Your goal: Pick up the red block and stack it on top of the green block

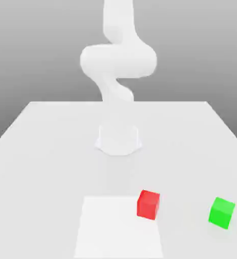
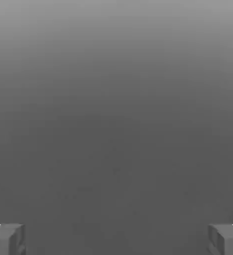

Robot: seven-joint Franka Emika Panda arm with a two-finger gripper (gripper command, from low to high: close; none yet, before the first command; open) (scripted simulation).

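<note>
Gripper [image 2: 116,239] jaws spread wide, nothing between them. Two grey fingertips [image 2: 6,239] stand well apart, each with pale patch on its outer side. Plain grey backdrop beyond gripper.

Pale white table [image 1: 49,152] with a brighter square patch [image 1: 110,227]; plain grey graded backdrop; soft, even light

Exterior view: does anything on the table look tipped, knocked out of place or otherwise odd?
Nothing stands out. The red block and the green block sit flat on the table, apart, neither one stacked. The gripper is open with nothing between its fingers.
</note>
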